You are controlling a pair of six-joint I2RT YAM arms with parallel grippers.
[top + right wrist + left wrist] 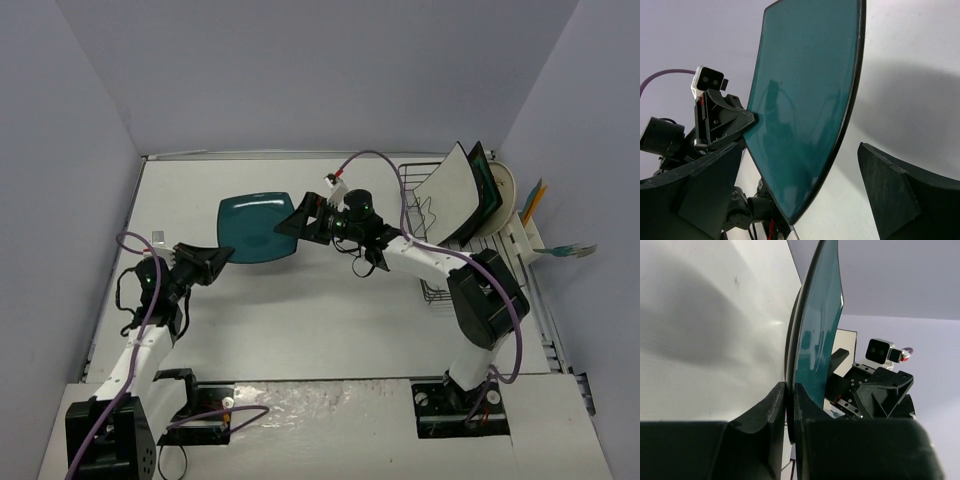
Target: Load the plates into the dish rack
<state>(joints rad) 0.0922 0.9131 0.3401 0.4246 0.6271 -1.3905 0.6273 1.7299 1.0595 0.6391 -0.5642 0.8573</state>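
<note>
- Left claw [212, 262]: closest to the arm bases, on the left of the table [300, 330]; shut tight on the near rim of the teal plate [255, 228], its fingers pinching only a thin strip of the edge
- Teal plate: last one outside the rack, out over mid-table between the two claws; held up off the surface, its far edge clear of the table too
- Right claw [297, 222]: at the plate's opposite edge, spread fully wide, holding nothing; the rim sits between its two fingers and appears clear of both
- Dish rack [420, 215]: far right, well apart from the teal plate; the white plate [452, 190], black plate [487, 178] and cream plate [505, 190] already stand in it, with the utensil holder [525, 235] on the outer side
- Step judged: handover from left to right, three of four plates loaded
- Hazard: left lets go before right has closed, and the plate drops flat
- Hazard: the shallow rim pinch lets the plate swivel or slip
- Hazard: right closes off-centre and knocks the plate loose
- Hazard: the only free slot is in front of the white plate, so a swung plate may strike it
</note>
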